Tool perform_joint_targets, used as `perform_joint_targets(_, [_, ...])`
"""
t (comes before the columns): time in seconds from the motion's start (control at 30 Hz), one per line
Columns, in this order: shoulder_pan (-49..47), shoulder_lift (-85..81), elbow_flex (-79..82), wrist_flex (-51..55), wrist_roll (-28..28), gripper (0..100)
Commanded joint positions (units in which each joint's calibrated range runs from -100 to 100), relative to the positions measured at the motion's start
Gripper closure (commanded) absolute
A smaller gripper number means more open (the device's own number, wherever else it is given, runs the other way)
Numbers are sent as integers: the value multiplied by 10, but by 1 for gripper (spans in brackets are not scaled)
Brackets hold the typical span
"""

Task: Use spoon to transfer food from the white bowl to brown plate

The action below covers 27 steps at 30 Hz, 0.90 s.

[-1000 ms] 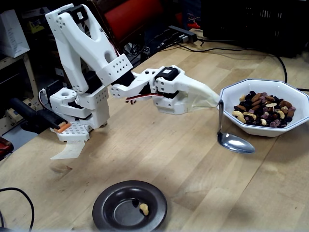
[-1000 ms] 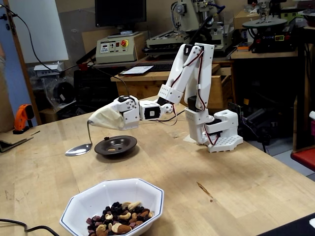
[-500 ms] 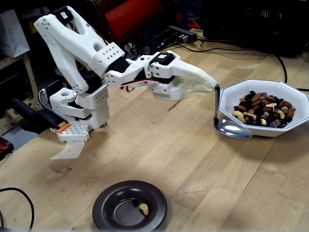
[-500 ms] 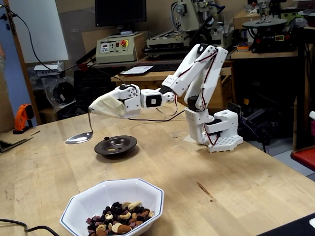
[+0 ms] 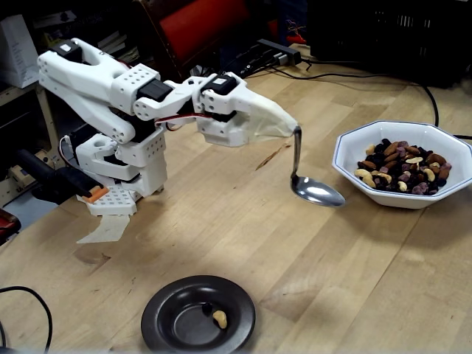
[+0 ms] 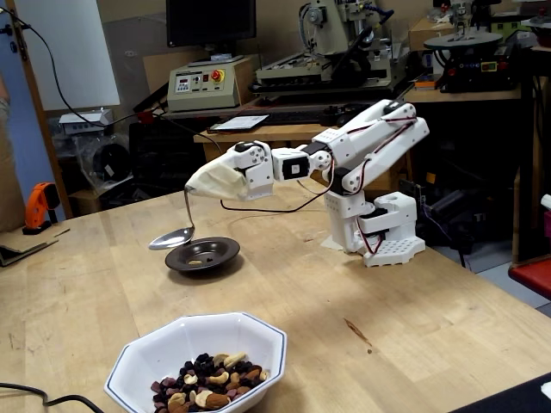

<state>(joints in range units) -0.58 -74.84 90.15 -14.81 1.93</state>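
My gripper (image 5: pixel 293 133) (image 6: pixel 191 192) is wrapped in beige cloth, and the shiny spoon (image 5: pixel 317 192) (image 6: pixel 170 238) hangs from its tip, handle up and oval bowl down. The spoon looks empty and hovers above the wooden table, left of the white bowl (image 5: pixel 345 150) in a fixed view. The white bowl (image 6: pixel 172 344) holds a pile of food (image 5: pixel 402 168) (image 6: pixel 207 391), mixed nuts and dried fruit. The brown plate (image 5: pixel 158 313) (image 6: pixel 215 256) lies near the table's front edge with two bits of food (image 5: pixel 218 318) in its centre. In a fixed view the spoon hangs just beside the plate's left rim.
The arm's white base (image 5: pixel 118 169) (image 6: pixel 379 232) stands at the table's edge. A black cable (image 5: pixel 22 295) loops at the front left corner, and another cable (image 5: pixel 431 103) runs behind the white bowl. An orange tool (image 6: pixel 39 206) and workshop machines lie beyond the table.
The arm has folded back and carried the spoon away from the white bowl's rim, toward the arm base and nearer the brown plate. The spoon stays held and empty.
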Motion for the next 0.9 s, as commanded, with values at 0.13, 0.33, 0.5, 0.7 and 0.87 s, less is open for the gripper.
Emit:
perform_joint_targets(0.13, [-5, -199, -4, 154, -9, 96])
perform_joint_targets(0.33, [-5, -247, -5, 245, -50, 96])
perform_joint_targets(0.5, [-5, -241, -5, 257, -55, 96])
perform_joint_targets(0.7, [-5, -240, -10, 260, -55, 96])
perform_joint_targets(0.87, [-5, -240, -4, 260, -55, 96])
